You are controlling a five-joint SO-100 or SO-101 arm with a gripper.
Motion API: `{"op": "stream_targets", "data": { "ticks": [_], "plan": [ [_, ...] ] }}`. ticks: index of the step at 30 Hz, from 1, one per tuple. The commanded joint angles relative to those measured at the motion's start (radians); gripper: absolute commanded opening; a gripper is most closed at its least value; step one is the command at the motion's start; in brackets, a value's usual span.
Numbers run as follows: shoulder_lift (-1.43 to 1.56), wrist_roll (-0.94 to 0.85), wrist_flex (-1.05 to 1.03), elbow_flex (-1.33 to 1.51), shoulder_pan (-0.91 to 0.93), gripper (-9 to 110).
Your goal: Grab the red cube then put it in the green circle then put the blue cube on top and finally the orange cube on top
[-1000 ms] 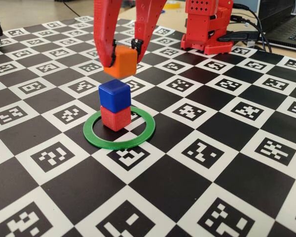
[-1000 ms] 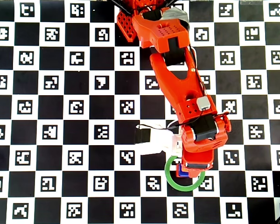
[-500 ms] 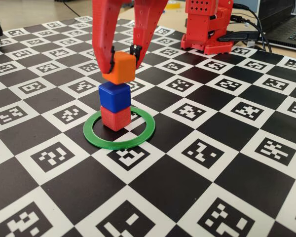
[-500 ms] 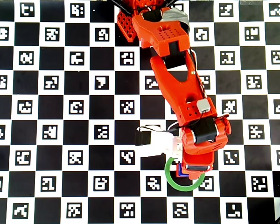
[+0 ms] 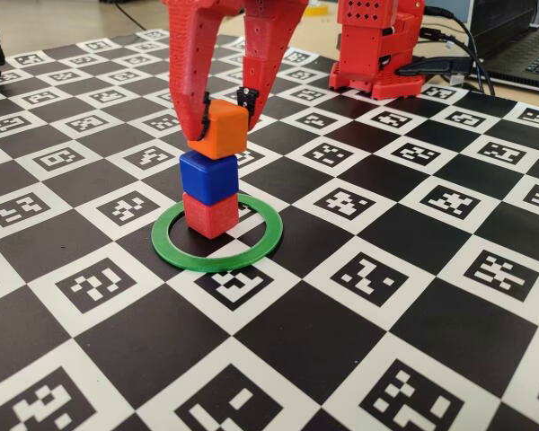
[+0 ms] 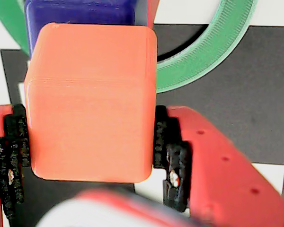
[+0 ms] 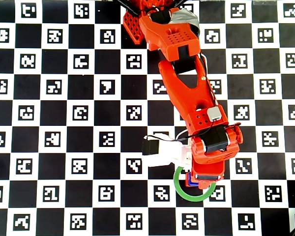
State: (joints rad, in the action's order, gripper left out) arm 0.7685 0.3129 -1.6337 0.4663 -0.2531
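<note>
Orange cube [image 5: 219,128] sits clamped between the two fingers of the gripper [image 5: 223,112], its underside touching or just above the blue cube [image 5: 208,176], slightly tilted in the fixed view. The blue cube rests on the red cube [image 5: 211,214], which stands inside the green circle [image 5: 217,259] toward its left rim, on the checkered board [image 5: 278,341] roughly midway between its left and right edges. In the wrist view the black pads [image 6: 166,151] press both sides of the orange cube, with green circle beyond to the right.
</note>
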Motion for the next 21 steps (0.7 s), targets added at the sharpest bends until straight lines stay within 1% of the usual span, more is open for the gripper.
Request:
{"op": "stream_targets", "data": {
  "ticks": [1,10,12,15,18,21],
  "plan": [
    [0.048,-0.005,0.023,-0.081,0.009,9],
    [0.049,0.011,0.020,-0.078,0.023,11],
    [0.052,0.014,0.018,-0.077,0.023,16],
    [0.055,0.018,0.017,-0.074,0.023,27],
    [0.057,0.021,0.014,-0.071,0.023,30],
    [0.057,0.020,0.012,-0.069,0.020,36]
  ]
}}
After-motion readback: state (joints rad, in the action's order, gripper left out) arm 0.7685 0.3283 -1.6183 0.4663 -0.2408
